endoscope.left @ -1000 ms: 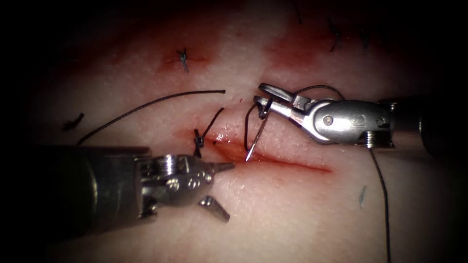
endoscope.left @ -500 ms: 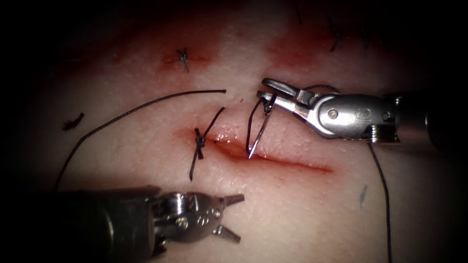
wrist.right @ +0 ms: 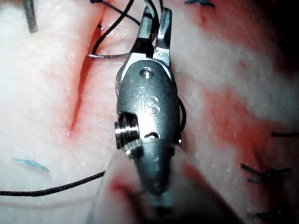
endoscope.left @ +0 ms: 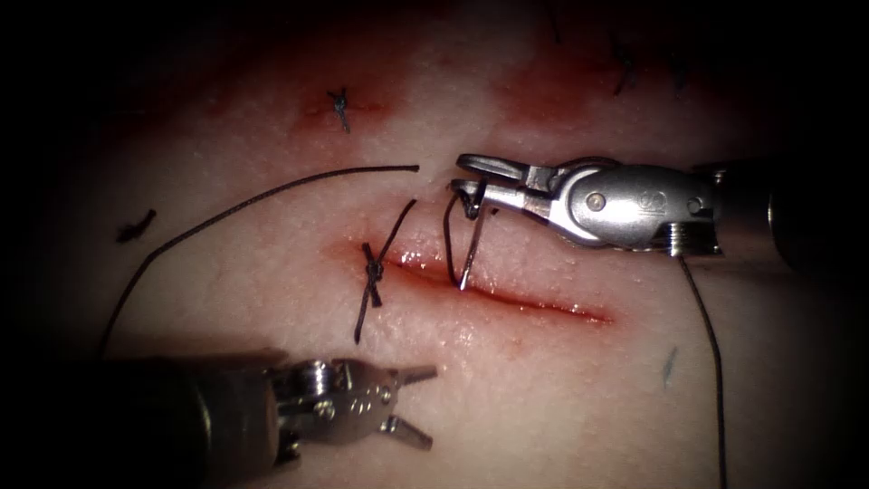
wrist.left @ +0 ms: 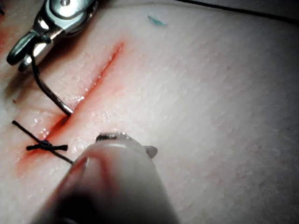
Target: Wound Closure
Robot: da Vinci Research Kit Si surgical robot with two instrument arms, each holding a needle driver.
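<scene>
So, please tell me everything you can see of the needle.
The needle is a thin, dark, curved metal wire. The right tool holds it near its blunt end, at the lower of its parted jaws, above the cut in the endoscope view. From there it hangs down, with its sharp tip at the cut's upper edge, right of the knot. In the left wrist view its tip meets the red edge; how deep it enters the tissue cannot be told. Thread trails from the tool.
</scene>
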